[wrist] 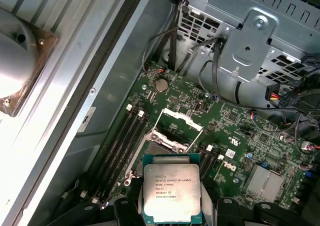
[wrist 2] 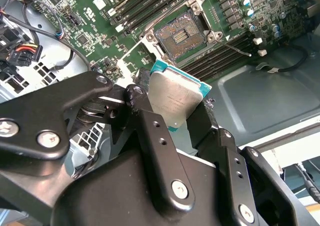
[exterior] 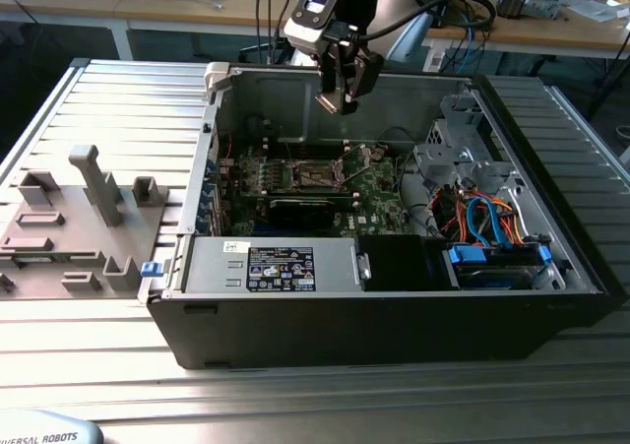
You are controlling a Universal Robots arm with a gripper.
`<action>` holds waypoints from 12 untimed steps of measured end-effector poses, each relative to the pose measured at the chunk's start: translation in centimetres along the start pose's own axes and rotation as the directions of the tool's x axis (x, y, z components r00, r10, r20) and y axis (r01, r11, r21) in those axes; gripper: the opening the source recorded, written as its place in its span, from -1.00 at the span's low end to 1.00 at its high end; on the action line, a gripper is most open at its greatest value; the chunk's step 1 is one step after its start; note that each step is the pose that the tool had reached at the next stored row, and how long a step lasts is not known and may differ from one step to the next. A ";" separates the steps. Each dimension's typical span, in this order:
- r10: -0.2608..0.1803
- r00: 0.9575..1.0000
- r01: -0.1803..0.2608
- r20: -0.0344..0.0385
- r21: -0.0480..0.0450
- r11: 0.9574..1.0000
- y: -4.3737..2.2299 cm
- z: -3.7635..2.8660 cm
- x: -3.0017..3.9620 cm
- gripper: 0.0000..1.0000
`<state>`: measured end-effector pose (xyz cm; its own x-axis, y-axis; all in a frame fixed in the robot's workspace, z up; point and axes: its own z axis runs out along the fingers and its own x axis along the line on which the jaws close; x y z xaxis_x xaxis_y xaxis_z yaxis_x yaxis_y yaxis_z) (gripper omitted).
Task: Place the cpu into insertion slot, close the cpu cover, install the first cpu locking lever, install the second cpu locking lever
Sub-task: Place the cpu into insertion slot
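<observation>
My gripper (exterior: 340, 99) hangs above the open computer case, shut on the cpu (wrist: 171, 192), a flat square chip with a silver-grey top and green rim, also seen as the cpu (wrist 2: 175, 99) between the black fingers (wrist 2: 145, 110). Below it on the green board (exterior: 379, 190) lies the insertion slot (wrist 2: 181, 37), open and bare with its pin field showing. The cpu cover (wrist: 172, 131), a thin silvery frame, stands swung up at the slot's far side. A thin wire locking lever (wrist 2: 235, 46) sticks out beside the slot.
The case's metal walls (exterior: 212, 149) ring the board. A drive cage (wrist: 250, 40) with cable bundles sits close by, and a power supply (exterior: 281, 267) and blue-cabled drives (exterior: 492, 257) fill the front. A grey fixture plate (exterior: 69, 237) lies at the exterior view's left.
</observation>
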<state>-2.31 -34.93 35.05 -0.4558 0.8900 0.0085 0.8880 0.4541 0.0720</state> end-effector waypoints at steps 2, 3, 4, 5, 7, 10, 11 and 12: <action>0.002 1.000 -0.002 0.000 0.000 1.000 0.00 0.00 0.00 0.08; 0.002 1.000 -0.002 0.000 0.000 1.000 0.00 0.00 0.00 0.08; 0.003 1.000 -0.003 0.000 0.000 1.000 0.00 0.00 0.00 0.08; 0.004 1.000 -0.004 0.000 0.000 1.000 0.00 0.00 0.00 0.08; 0.004 1.000 -0.004 0.000 0.000 1.000 0.00 0.00 0.00 0.08; 0.006 1.000 -0.006 0.000 0.000 1.000 0.00 0.00 0.00 0.08; 0.006 1.000 -0.006 0.000 0.000 1.000 0.00 0.00 0.00 0.08; 0.007 1.000 -0.007 0.001 0.000 1.000 0.00 0.00 0.00 0.08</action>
<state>-2.31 -34.93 35.05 -0.4493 0.8933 0.0085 0.8913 0.4477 0.0720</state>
